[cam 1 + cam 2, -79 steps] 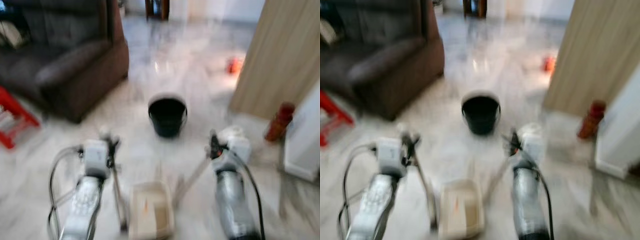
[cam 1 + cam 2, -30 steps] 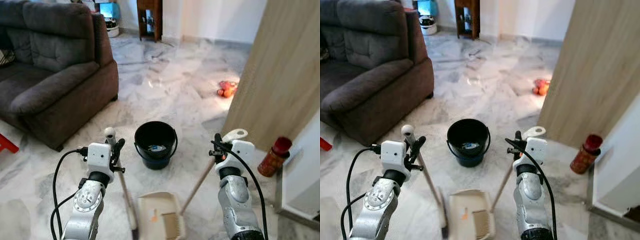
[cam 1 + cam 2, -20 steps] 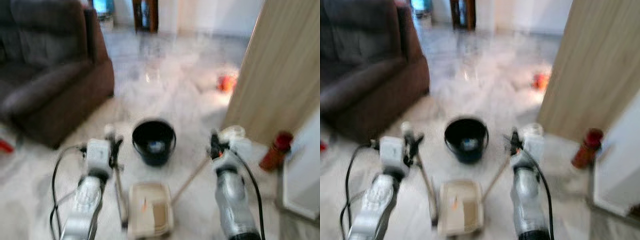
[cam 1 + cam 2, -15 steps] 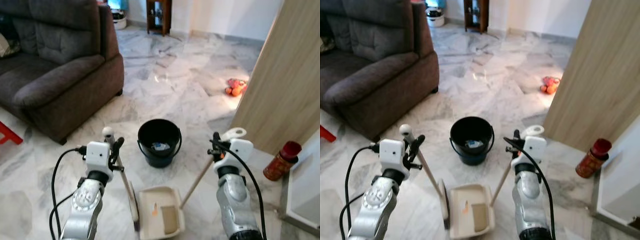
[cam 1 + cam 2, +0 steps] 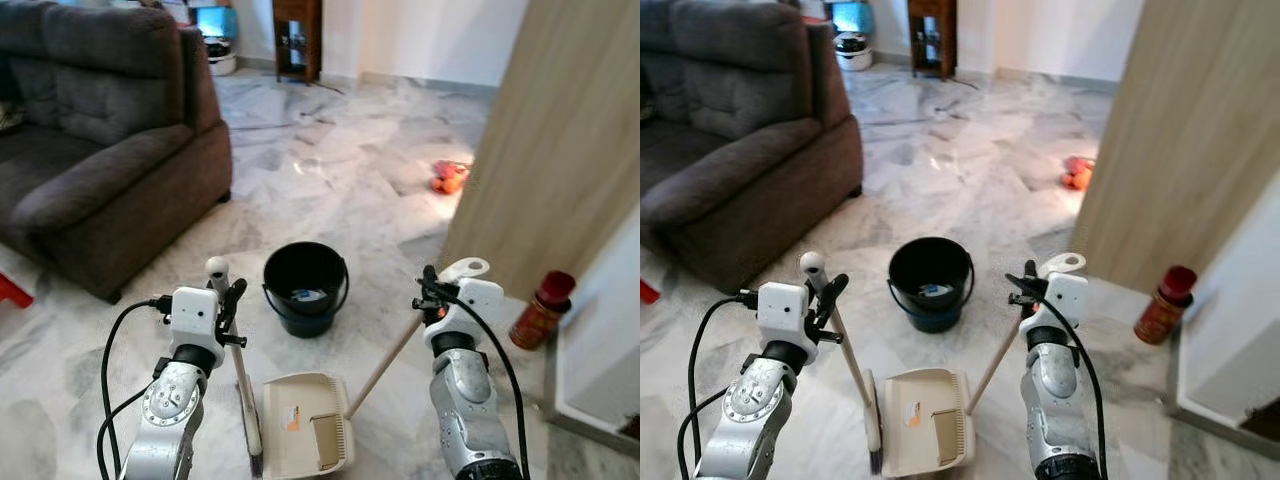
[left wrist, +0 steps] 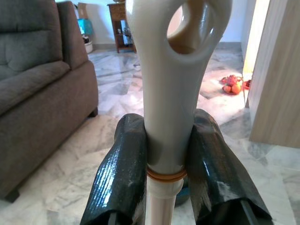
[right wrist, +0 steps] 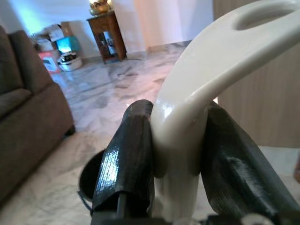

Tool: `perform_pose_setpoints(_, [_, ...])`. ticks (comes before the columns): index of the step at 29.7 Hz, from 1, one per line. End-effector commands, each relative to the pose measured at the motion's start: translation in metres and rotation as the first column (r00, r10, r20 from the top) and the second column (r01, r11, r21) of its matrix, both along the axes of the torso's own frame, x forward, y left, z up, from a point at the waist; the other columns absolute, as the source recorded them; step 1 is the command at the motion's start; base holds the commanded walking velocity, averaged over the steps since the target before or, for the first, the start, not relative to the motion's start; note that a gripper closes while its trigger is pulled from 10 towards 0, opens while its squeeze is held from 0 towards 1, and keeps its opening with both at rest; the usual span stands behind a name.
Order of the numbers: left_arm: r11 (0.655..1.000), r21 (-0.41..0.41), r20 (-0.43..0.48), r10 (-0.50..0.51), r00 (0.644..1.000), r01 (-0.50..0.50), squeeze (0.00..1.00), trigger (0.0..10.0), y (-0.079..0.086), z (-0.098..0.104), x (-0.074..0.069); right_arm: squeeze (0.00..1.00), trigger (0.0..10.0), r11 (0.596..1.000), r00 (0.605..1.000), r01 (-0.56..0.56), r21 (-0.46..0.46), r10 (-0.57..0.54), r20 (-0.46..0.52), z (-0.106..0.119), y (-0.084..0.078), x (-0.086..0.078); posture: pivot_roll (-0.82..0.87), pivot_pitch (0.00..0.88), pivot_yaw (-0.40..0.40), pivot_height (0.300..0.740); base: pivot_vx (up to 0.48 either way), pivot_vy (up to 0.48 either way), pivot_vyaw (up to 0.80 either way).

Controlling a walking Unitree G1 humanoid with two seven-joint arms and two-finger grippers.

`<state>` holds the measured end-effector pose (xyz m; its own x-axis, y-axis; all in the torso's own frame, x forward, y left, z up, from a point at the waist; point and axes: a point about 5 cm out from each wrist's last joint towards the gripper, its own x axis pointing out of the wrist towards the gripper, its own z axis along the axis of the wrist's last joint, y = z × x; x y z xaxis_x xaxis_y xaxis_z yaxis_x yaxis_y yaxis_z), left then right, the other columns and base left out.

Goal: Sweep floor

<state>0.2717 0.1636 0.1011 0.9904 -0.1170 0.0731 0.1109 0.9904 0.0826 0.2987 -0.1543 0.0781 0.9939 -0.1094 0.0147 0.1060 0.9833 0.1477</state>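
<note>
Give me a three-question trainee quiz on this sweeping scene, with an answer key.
1. True or false: the left gripper is shut on the broom handle.
2. What does the right gripper hold?
A. the bucket
B. the dustpan handle
C. the red can
3. What stands on the floor just beyond the dustpan?

Key:
1. True.
2. B, the dustpan handle.
3. The black bucket.
</note>
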Motion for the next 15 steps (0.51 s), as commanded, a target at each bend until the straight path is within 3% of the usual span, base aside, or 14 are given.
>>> perform_pose_setpoints(1, [1.0, -0.001, 0.039, 0.003, 0.999, -0.003, 0.0, 10.0, 0.0016, 0.0087, 0.0019, 0.0, 10.0, 1.0, 0.999, -0.01, -0.001, 0.01, 0.048, 0.0106, 0.0047, 0.004, 0.13, 0.011, 0.038, 0.74, 0.0, 0.401, 0.0])
perform_pose_setpoints(10, [1.0, -0.004, 0.04, 0.007, 0.999, -0.007, 0.0, 10.0, 0.0013, 0.0088, 0.0019, 0.0, 10.0, 1.0, 1.0, -0.013, 0.002, 0.013, 0.017, 0.0072, 0.0044, 0.0042, 0.13, 0.011, 0.036, 0.74, 0.0, 0.4, 0.0])
perform_pose_setpoints(13, [1.0, -0.004, 0.04, 0.008, 0.999, -0.008, 0.0, 10.0, 0.0018, 0.0087, 0.0019, 0.0, 10.0, 1.0, 1.0, -0.014, 0.001, 0.014, 0.013, 0.0066, 0.0045, 0.0041, 0.13, 0.011, 0.035, 0.74, 0.0, 0.396, -0.72])
perform_pose_setpoints(15, [1.0, -0.004, 0.04, 0.008, 0.999, -0.008, 0.0, 10.0, 0.0019, 0.0089, 0.0019, 0.0, 10.0, 1.0, 1.0, -0.018, -0.007, 0.018, 0.015, 0.0068, 0.005, 0.0041, 0.13, 0.012, 0.035, 0.74, 0.0, 0.401, 0.0])
